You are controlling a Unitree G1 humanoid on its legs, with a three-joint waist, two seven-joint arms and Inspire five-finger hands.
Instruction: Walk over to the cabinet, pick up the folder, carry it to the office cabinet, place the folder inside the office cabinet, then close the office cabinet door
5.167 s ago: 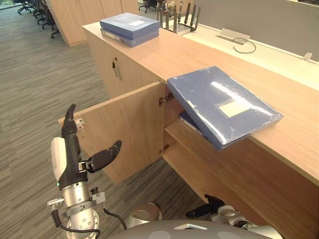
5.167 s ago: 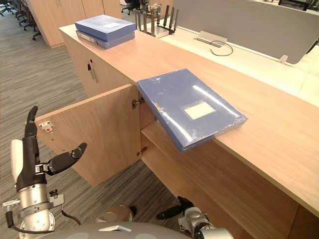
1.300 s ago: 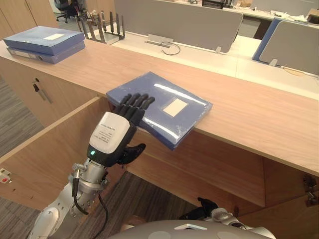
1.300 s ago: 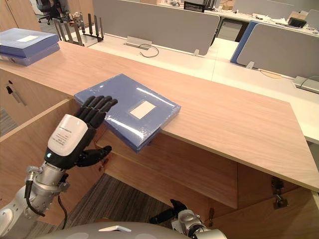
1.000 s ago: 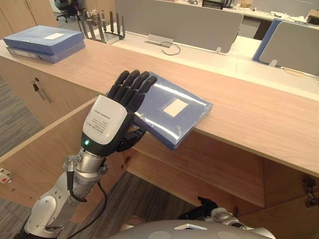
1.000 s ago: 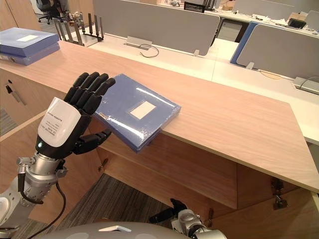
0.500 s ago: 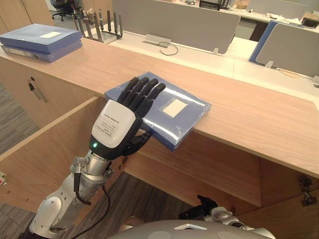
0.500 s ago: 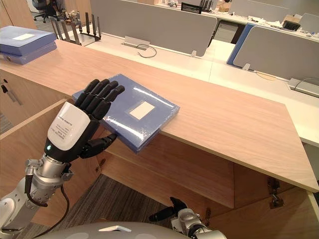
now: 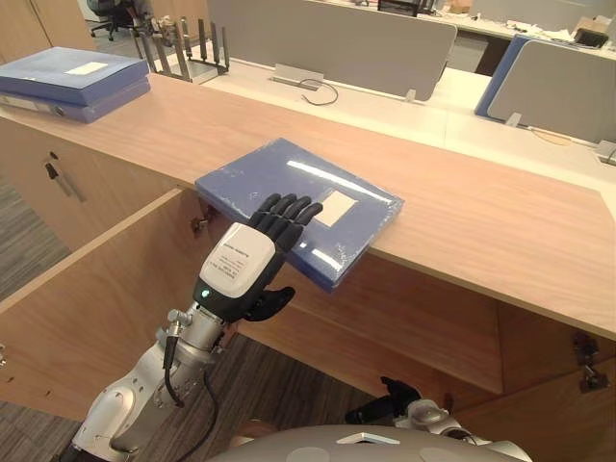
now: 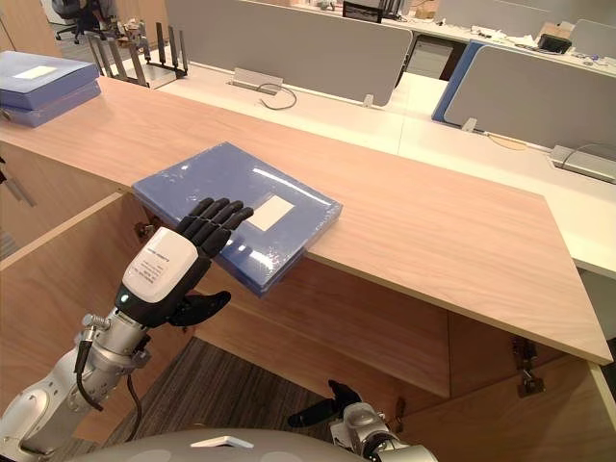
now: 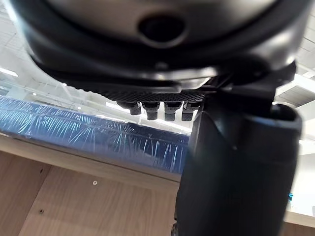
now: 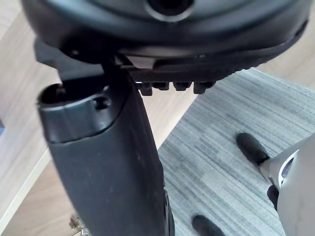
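Left hand (image 9: 241, 269), lower centre-left of the head view: fingers (image 9: 289, 210) straight and held just above the blue folder (image 9: 289, 178), thumb spread apart below its overhanging edge. No pinch made; the hand is unclenched. The wrist view puts the film-wrapped edge between the finger row and the thumb, but whether the thumb touches the underside cannot be told.

Folder sits mid-frame on the cabinet top (image 9: 481, 221), one corner jutting out past the front lip over the open compartment (image 9: 404, 318). Open door (image 9: 87, 318) stands at lower left, just beside the forearm. Two more folders stacked (image 9: 67, 77) at upper left, well apart.

Right hand (image 12: 108, 147) hangs low at the bottom edge over carpet, fingers loose, holding nothing.

Step in hand, by my reading: closing on the folder's near edge. Pick-up not yet done.

Risks:
- The wrap looks glossy. A shallow pinch at one edge may slip once the weight comes off the top.
- Gripped at the edge, the far side would droop and twist out of the hand.
- Downward finger pressure on the overhanging corner could tip the folder off the lip before the thumb closes.
- The forearm is close to the door; a wide pull-back could knock it.
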